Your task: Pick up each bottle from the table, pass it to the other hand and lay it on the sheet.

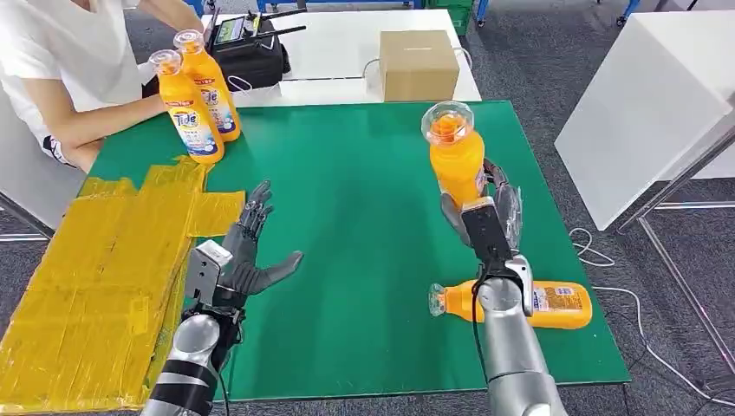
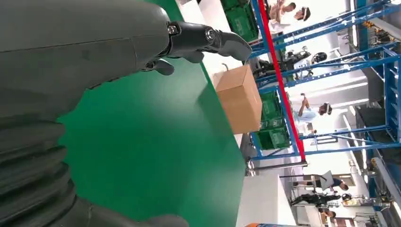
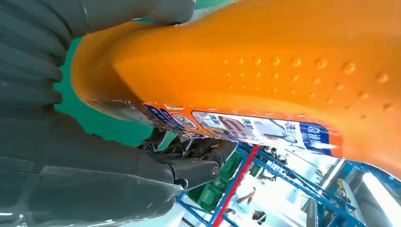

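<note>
**Now the handover — bottle up in the right hand, left hand waiting**

Clearly the step in hand is the pass. The right hand (image 1: 485, 212) grips an orange bottle (image 1: 456, 160) upright around its lower body, cap on top, lifted above the green table (image 1: 364, 217). In the right wrist view the fingers (image 3: 189, 170) wrap under the label while the thumb sits across the other side, so the hold looks firm.

The left hand (image 1: 251, 256) is spread wide, palm turned inward toward the right hand, and holds nothing. It hovers over the table well apart from the bottle, with the yellow sheet (image 1: 95, 277) just on its outer side.

To do the pass well, I judge the two hands should meet between their present places — the left hand closing on the bare upper body, above the right hand's fingers, before the right hand lets go. A slick plastic wall may slip if the release comes early.

A second bottle (image 1: 520, 303) lies on its side just below the right wrist. Two more bottles (image 1: 198, 95) stand upright beyond the left hand, near a person's arm (image 1: 104, 121).
</note>
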Available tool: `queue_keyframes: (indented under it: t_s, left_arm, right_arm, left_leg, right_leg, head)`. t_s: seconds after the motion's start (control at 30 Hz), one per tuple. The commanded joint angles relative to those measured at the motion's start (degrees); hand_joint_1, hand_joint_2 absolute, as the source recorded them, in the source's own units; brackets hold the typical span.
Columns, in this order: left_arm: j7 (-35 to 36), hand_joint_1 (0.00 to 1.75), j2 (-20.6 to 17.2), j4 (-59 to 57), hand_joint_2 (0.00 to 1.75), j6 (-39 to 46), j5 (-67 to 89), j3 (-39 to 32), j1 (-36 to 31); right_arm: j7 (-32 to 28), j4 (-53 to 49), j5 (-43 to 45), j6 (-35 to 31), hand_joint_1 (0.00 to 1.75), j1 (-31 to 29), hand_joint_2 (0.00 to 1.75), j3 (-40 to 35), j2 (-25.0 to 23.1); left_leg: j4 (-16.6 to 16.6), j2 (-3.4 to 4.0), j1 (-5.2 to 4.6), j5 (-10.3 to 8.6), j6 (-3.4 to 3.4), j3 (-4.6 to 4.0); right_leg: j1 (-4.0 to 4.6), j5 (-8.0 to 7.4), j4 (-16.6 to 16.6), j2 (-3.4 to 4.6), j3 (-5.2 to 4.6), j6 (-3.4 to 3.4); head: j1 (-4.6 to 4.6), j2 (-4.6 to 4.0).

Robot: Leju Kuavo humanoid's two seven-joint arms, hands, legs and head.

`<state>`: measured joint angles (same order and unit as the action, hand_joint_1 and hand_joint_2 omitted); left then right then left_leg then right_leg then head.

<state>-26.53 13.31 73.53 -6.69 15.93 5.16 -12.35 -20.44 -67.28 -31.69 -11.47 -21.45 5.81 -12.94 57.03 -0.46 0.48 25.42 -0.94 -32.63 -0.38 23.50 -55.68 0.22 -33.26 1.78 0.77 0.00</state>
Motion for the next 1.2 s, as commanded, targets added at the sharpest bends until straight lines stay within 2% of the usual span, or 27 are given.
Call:
queue_keyframes:
  t_s: [0.03,0.6,0.63,0.67,0.7,0.73,0.77,0.87,0.9,0.97,1.2]
  left_arm:
    - [0.34,0.00,-1.46,-3.79,1.75,-0.04,-0.06,1.21,-2.48]
    - [0.34,0.00,-1.46,-3.79,1.75,-0.04,-0.06,1.21,-2.48]
    - [-0.64,0.00,-1.16,-6.98,1.75,-5.77,-2.49,2.96,-6.64]
    - [-0.06,0.00,0.46,-11.47,1.75,-4.68,-2.96,3.47,-11.45]
    - [0.13,0.00,0.83,-13.29,1.75,-3.86,-3.38,4.02,-13.28]
    - [0.05,0.00,0.83,-14.18,1.75,-3.26,-3.83,4.45,-14.09]
    - [0.27,0.00,0.80,-14.50,1.75,-3.10,-4.19,4.54,-14.27]
    - [0.25,0.00,0.35,-14.18,1.75,-3.09,-4.44,4.53,-13.69]
    - [0.20,0.00,0.19,-13.89,1.75,-3.15,-4.57,4.56,-13.40]
    - [0.13,0.00,0.06,-13.58,1.75,-3.20,-4.74,4.56,-13.19]
    - [0.17,0.00,0.03,-13.54,1.75,-3.10,-5.15,4.67,-13.29]
  right_arm:
    - [-0.05,1.23,0.32,0.25,1.75,-1.80,1.75,0.87,-0.01]
    - [-0.05,1.23,0.32,0.25,1.75,-1.80,1.75,0.87,-0.01]
    - [-1.20,8.86,1.41,14.65,1.75,-2.99,1.75,-9.08,-3.19]
    - [-3.71,23.18,8.52,12.19,1.75,-6.98,1.75,-24.94,-7.06]
    - [-3.94,28.63,20.48,3.49,1.75,-10.14,1.75,-38.76,-7.06]
    - [-4.75,31.52,28.54,-0.81,1.75,-12.41,1.75,-47.25,-7.06]
    - [-5.27,32.64,31.27,-1.57,1.75,-13.32,1.75,-50.22,-7.06]
    - [-6.40,34.61,32.03,-0.69,1.75,-14.14,1.75,-49.96,-7.06]
    - [-7.11,35.34,31.76,-0.09,1.75,-14.33,1.75,-49.22,-7.06]
    - [-7.73,35.68,31.12,0.59,1.75,-14.32,1.75,-48.36,-7.06]
    - [-7.43,34.29,28.93,2.07,1.75,-13.23,1.75,-47.26,-7.06]
  left_leg:
    - [-0.03,0.02,0.00,0.05,0.01,0.15]
    - [-0.03,0.01,-0.01,0.04,0.02,0.12]
    - [-0.01,0.02,0.02,0.07,0.03,0.18]
    - [-0.02,0.00,0.00,0.03,0.01,0.09]
    - [0.03,0.36,0.06,0.09,0.07,0.17]
    - [0.10,0.80,0.10,0.18,0.12,0.26]
    - [0.10,0.93,0.10,0.16,0.10,0.05]
    - [-0.07,1.07,0.19,0.10,0.14,0.18]
    - [-0.12,0.39,0.16,-0.02,0.13,0.19]
    - [-0.13,0.12,0.19,-0.11,0.20,0.19]
    - [-0.06,0.13,0.22,-0.08,0.19,0.11]
  right_leg:
    - [0.00,0.05,0.02,-0.02,0.14,-0.03]
    - [0.00,0.04,0.01,-0.03,0.11,-0.02]
    - [0.03,0.06,0.02,-0.04,0.19,-0.04]
    - [0.00,0.03,0.01,-0.04,0.09,-0.02]
    - [0.07,-0.02,-0.05,0.31,0.05,-0.08]
    - [0.11,-0.07,-0.13,0.74,-0.02,-0.13]
    - [0.10,-0.15,-0.17,0.89,-0.13,-0.11]
    - [0.18,-0.25,-0.15,0.94,0.00,-0.32]
    - [0.15,-0.14,-0.09,0.30,0.02,-0.27]
    - [0.18,-0.08,-0.04,0.10,0.02,-0.25]
    - [0.23,-0.03,-0.08,0.05,0.06,-0.23]
  head:
    - [0.00,0.00]
    - [0.00,0.00]
    - [0.00,0.00]
    - [-0.02,0.00]
    - [0.00,0.00]
    - [-0.02,0.00]
    - [-0.07,0.00]
    - [0.04,0.00]
    - [0.00,0.00]
    - [0.00,0.00]
    - [-0.02,0.00]
